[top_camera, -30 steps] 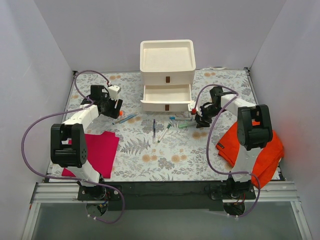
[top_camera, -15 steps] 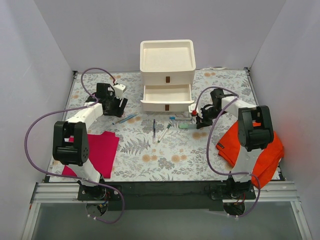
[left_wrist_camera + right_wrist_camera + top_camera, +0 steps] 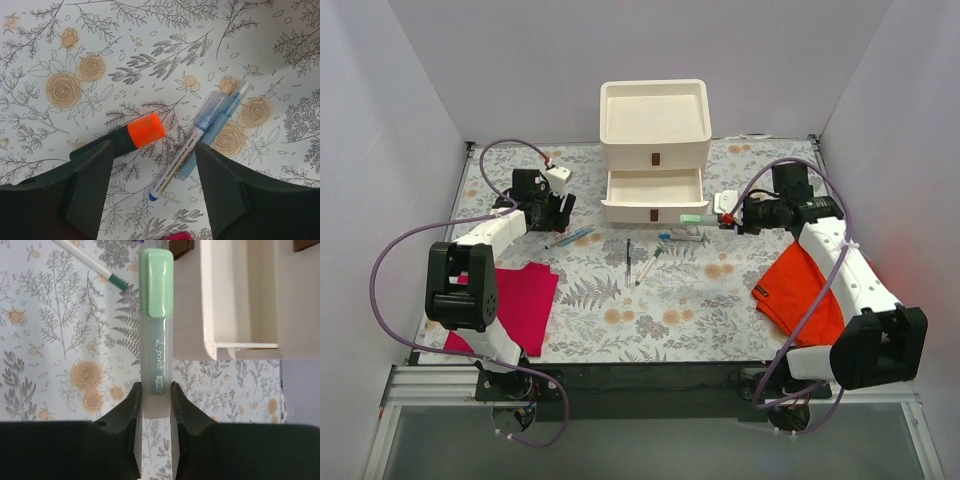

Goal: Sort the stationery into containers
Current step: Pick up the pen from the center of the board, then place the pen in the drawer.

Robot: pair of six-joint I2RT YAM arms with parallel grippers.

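Right hand [image 3: 156, 390] grips a mint-green highlighter [image 3: 156, 315] beside the open lower drawer [image 3: 630, 210]'s near right corner and should clear its rim before releasing; left hand [image 3: 152, 150] hangs wide over an orange-capped marker [image 3: 146, 130].

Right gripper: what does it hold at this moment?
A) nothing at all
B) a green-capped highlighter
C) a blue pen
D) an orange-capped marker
B: in the right wrist view the right gripper is shut on the barrel of the green-capped highlighter, which is lifted off the table next to the open drawer.
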